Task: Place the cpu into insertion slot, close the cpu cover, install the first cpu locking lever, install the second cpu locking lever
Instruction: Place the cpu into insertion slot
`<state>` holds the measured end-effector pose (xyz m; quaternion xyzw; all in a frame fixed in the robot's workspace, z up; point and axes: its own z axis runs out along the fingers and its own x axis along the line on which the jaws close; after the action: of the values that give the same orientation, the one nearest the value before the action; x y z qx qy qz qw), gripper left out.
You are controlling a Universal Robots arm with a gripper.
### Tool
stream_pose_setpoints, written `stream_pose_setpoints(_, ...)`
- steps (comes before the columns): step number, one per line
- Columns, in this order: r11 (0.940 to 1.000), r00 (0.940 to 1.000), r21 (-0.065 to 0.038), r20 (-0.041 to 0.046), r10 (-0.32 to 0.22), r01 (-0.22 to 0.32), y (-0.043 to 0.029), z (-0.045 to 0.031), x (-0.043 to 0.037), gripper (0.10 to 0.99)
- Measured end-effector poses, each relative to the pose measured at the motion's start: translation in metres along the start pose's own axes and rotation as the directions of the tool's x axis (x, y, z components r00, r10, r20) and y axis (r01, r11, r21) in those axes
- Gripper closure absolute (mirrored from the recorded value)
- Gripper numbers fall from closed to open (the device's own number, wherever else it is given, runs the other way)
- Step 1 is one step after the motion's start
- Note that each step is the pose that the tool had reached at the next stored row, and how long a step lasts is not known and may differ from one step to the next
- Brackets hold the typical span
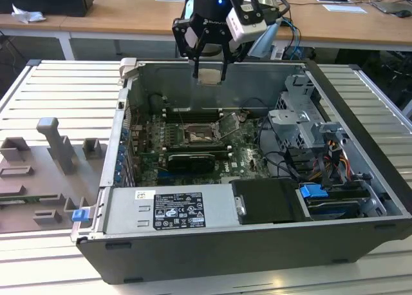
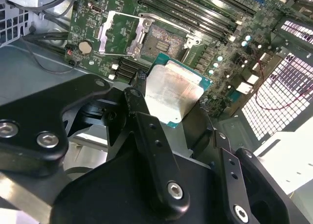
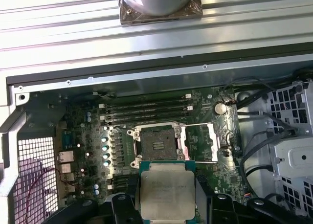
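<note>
1 claw (image 1: 210, 77) clamped on cpu (image 3: 167, 190), held clear of insertion slot (image 3: 156, 145), cpu cover (image 3: 214, 145) open.

Wooden desks (image 1: 116, 21) behind slatted worktable (image 1: 64, 89)

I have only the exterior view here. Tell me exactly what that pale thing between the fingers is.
Observer: In the second wrist view it is the cpu, with a silvery-grey top and a green edge, gripped on two opposite sides by the fingers.
Operator: Now report the state of the insertion slot.
Observer: In the first wrist view the insertion slot holds no chip. Its dark pin field is exposed, and the cpu cover is swung open beside it.
</note>
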<state>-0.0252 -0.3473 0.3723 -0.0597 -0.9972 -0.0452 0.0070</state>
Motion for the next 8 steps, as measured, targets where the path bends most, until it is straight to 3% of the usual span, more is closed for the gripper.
stream_pose_setpoints(8,0.9999,0.9999,0.0,0.0015,0.016,-0.016,0.0,0.0001,0.0,0.549)
